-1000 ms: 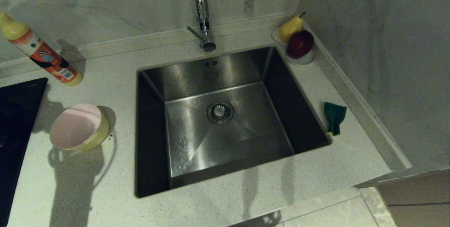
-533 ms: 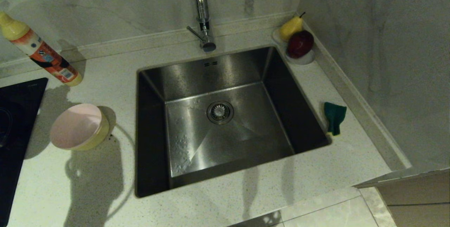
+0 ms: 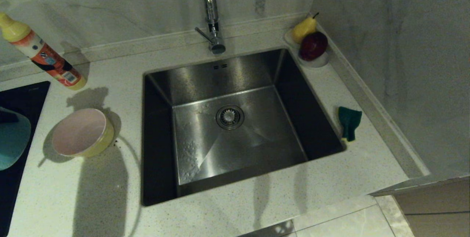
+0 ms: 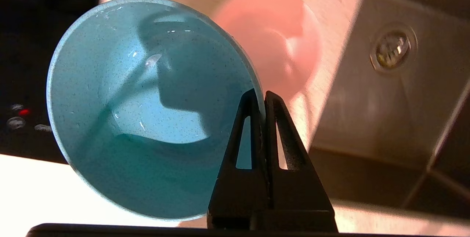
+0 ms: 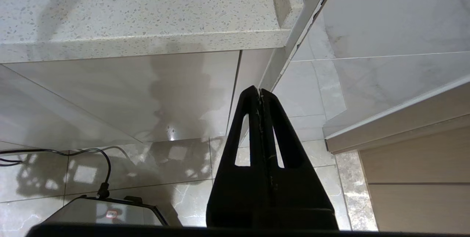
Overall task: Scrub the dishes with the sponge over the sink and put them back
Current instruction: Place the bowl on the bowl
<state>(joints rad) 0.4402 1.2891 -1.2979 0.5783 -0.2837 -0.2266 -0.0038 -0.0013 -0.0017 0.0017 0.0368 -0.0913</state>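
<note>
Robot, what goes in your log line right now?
left gripper shut on blue bowl | right gripper shut, parked | pink and yellow bowl on counter | sponge on counter

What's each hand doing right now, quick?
Left hand: shut on the rim of the blue bowl.
Right hand: shut, empty, parked below the counter edge.
</note>
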